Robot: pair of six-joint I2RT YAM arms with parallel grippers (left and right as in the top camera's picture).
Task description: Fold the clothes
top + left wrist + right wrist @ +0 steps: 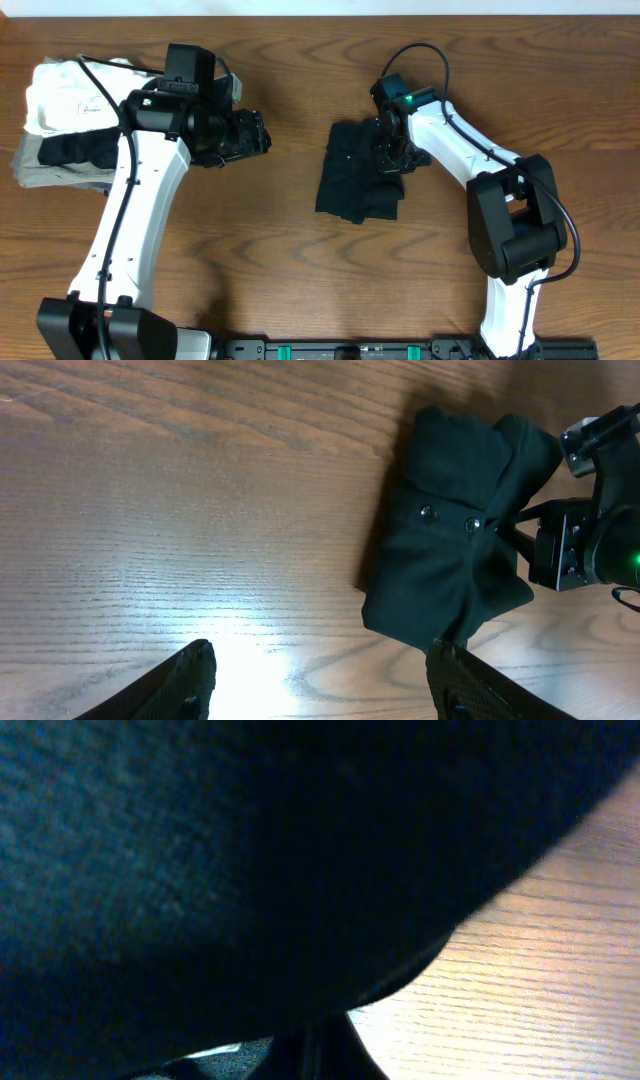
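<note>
Found the right pincer (392,152) closed on nothing at the edge of the black T-shirt (355,180), the soft matte cloth lying free of the grip. Saw little else from the right wrist: dark, finely knit fabric across nearly the whole view, and a wedge of pale, striped wood grain at the lower right.

Found the left pincer (325,680) released, its two dark fingers (195,680) spread wide above bare wood, holding nothing and well apart from the shirt.

Located the shirt right of centre on the brown wood-grain tabletop (280,250), between the two arms. Noted a lumpy, roughly rectangular folded bundle, with its long axis running from the far side toward the near side, a little off square to the tabletop's edges. Noted the right pincer on the right-hand side, toward the far end.

Counted one black T-shirt, two pincers, and two small pale round marks (427,512) on the cloth in the left wrist view. Counted, piled at the far left corner, one white folded garment (70,95) on top, one dark piece (80,150) just beside it and some grey cloth (30,165) beneath, partly hidden by the white left arm (140,220).
</note>
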